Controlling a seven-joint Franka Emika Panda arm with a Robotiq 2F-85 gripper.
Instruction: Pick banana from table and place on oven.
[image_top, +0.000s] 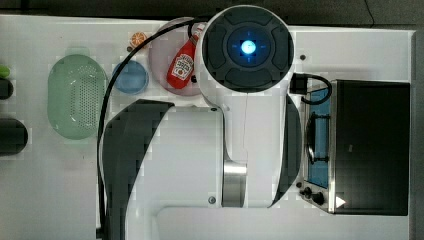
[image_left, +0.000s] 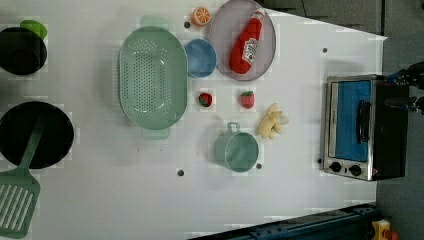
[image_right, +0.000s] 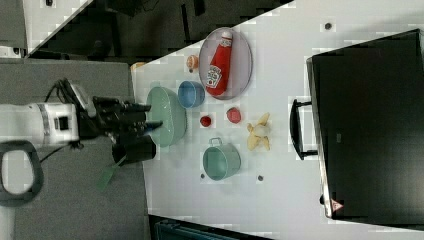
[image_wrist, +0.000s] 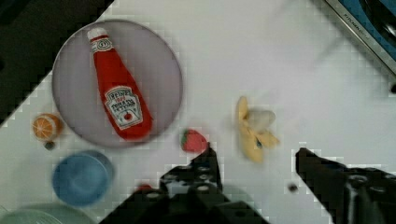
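A peeled yellow toy banana with splayed skin lies on the large white tabletop, untouched. In the left view it sits between a pale green metal cup and the boxy toaster oven with its black top, steel front and blue glass door, apart from both. A small red toy strawberry is near it. The oven's black top is bare in the right view. In the wrist view the black gripper hangs high above the tabletop, its fingers spread and holding nothing, with the banana showing just beyond the gap. The task looks barely begun: descent, grasp, lift and placing all remain.
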